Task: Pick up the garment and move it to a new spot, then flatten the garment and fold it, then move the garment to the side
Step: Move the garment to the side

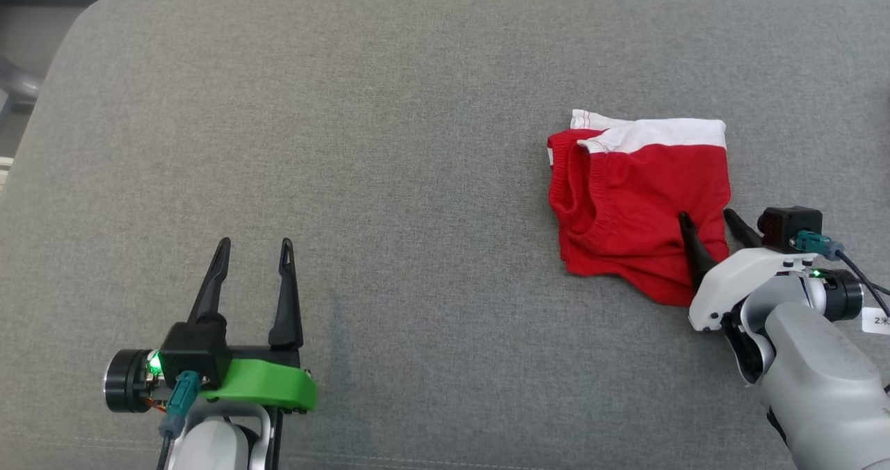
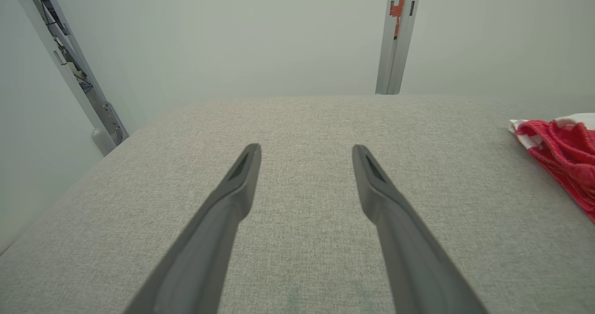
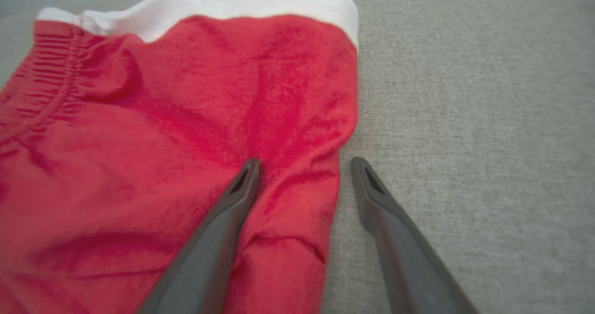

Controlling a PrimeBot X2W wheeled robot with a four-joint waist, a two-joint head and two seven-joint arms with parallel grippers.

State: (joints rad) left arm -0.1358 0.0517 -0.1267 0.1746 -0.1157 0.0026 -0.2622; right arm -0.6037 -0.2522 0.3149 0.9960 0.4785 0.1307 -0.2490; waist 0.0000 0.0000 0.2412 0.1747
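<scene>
In the head view we see the left gripper point(image 1: 254, 244) low over the grey woven surface point(image 1: 417, 143), its two dark fingers spread apart with only bare weave between them and nothing in their hold. The garment point(image 1: 640, 192), red shorts with a white band along the far edge, lies well apart from those fingers, off to their right. The right gripper point(image 1: 706, 214) is at the garment's near right corner. Its fingers are parted too, with one tip over the red cloth and the other just past the cloth's edge.

In the left wrist view we look along the left gripper point(image 2: 306, 149). Its fingers are released and wide, with plain surface point(image 2: 302, 114) beneath and ahead of them. A corner of the garment point(image 2: 562, 151) shows far to the right of the fingertips. Beyond the surface's far edge we see a pale wall and an upright metal post point(image 2: 397, 40).

In the right wrist view the right gripper point(image 3: 305, 161) straddles the side hem of the garment point(image 3: 186, 95). The finger point(image 3: 223, 221) on this view's left lies over creased red cloth. The other finger is over bare surface point(image 3: 465, 95), just beside the hem. The fingers are parted and clamp nothing. We cannot tell whether the tips touch the cloth. The white band lies ahead of the fingertips, and the gathered waistband is far to their left.
</scene>
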